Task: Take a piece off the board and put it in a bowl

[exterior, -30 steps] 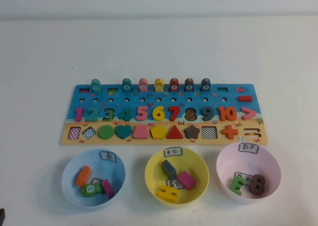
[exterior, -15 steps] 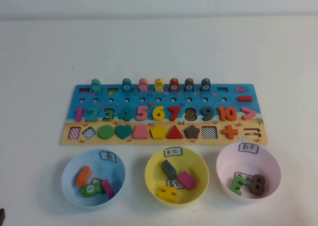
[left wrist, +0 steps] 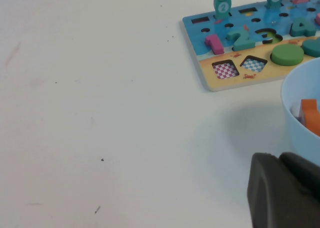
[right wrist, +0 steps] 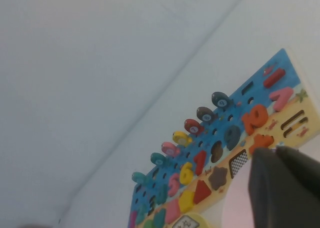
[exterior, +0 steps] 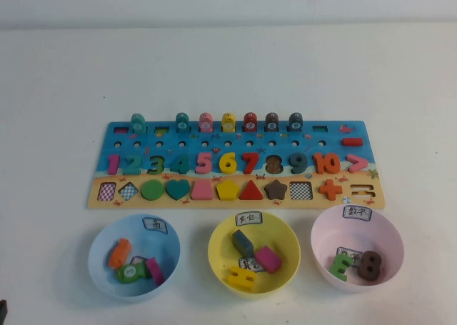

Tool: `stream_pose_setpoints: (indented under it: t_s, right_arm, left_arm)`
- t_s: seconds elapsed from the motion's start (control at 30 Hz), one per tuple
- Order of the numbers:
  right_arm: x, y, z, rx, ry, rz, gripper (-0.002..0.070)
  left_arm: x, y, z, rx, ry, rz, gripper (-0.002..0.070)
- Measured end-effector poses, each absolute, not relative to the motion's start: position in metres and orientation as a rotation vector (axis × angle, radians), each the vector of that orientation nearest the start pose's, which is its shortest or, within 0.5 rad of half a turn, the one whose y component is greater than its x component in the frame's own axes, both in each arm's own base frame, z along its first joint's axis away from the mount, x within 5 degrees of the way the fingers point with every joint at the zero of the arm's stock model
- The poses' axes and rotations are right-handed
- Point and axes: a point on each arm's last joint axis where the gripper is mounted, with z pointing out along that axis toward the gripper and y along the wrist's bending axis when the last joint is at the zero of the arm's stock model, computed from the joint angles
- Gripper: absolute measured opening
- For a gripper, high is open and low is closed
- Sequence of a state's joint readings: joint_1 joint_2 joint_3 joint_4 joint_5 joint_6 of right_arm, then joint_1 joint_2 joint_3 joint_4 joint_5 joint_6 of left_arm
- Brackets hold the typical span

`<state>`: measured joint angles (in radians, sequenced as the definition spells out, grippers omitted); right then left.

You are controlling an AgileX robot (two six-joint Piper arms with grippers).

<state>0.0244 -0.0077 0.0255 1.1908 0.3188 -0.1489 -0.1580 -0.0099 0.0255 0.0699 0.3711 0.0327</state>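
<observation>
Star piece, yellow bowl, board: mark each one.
star piece (exterior: 275, 190), high view, its centre, seated in the tan strip.
yellow bowl (exterior: 219, 243), high view, bare inner wall at left.
board (exterior: 332, 130), high view, blue upper part near the right end.

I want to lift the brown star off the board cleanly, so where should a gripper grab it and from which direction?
Probably from straight above. The star lies flat in its slot on the board, between the red triangle and an empty checkered slot, so only its raised rim offers grip. Pinch across two opposite notches. The left gripper and right gripper are both away from it.

Left gripper (left wrist: 285, 193), right gripper (right wrist: 285, 188) aloft.
</observation>
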Motion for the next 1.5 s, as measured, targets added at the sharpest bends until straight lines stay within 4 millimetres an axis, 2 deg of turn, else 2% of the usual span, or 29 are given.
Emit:
stream_pose_setpoints:
  t_s: [0.17, 0.3, 0.37, 0.47, 0.67, 0.8, 0.9, 1.03, 1.13, 1.27, 1.5]
  right_arm:
    - [0.052, 0.028, 0.194, 0.581, 1.622, 1.018, -0.0017]
    - [0.052, 0.028, 0.194, 0.480, 1.637, 0.931, -0.0017]
    - [0.051, 0.028, 0.201, 0.410, 1.629, 0.881, -0.0017]
    - [0.054, 0.030, 0.226, 0.260, 1.675, 0.761, -0.0017]
    - [0.080, 0.039, 0.291, -0.134, 1.986, 0.540, -0.0017]
    - [0.111, 0.041, 0.332, -0.339, 2.210, 0.468, -0.0017]
    - [0.136, 0.042, 0.363, -0.443, 2.314, 0.453, -0.0017]
    - [0.175, 0.044, 0.387, -0.524, 2.421, 0.468, -0.0017]
    - [0.209, 0.045, 0.395, -0.522, 2.457, 0.458, -0.0017]
    - [0.249, 0.056, 0.387, -0.544, 2.553, 0.357, -0.0017]
    - [0.306, 0.108, 0.350, -0.755, 2.673, 0.121, -0.0017]
  left_arm:
    - [0.052, -0.006, 0.172, 0.221, 1.856, -0.018, -0.0004]
    - [0.052, -0.006, 0.172, 0.221, 1.856, -0.018, -0.0004]
    - [0.052, -0.006, 0.172, 0.221, 1.856, -0.018, -0.0004]
    - [0.052, -0.006, 0.172, 0.221, 1.856, -0.018, -0.0004]
    - [0.052, -0.006, 0.172, 0.221, 1.856, -0.018, -0.0004]
    - [0.052, -0.006, 0.172, 0.221, 1.856, -0.018, -0.0004]
    - [0.052, -0.006, 0.172, 0.221, 1.856, -0.018, -0.0004]
    - [0.052, -0.006, 0.172, 0.221, 1.856, -0.018, -0.0004]
    - [0.052, -0.006, 0.172, 0.221, 1.856, -0.018, -0.0004]
    - [0.052, -0.006, 0.172, 0.221, 1.856, -0.018, -0.0005]
    - [0.052, -0.006, 0.172, 0.221, 1.856, -0.018, -0.0004]
